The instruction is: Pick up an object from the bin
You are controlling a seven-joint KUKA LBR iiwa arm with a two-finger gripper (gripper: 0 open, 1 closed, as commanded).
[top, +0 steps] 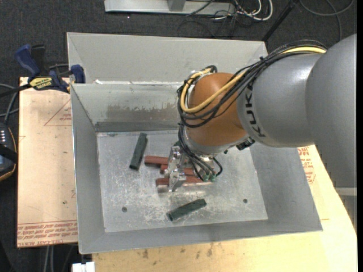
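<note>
Red bars (155, 161) – three of them, close together – lie mid-bin (113, 188), and we see the gripper (174, 180) down right over them, its tip among them. We can't tell how wide it's open or if it's got anything. One green bar (138, 151) lies to the left, the other green bar (186, 209) nearer the front wall – both apart from the reds.
</note>
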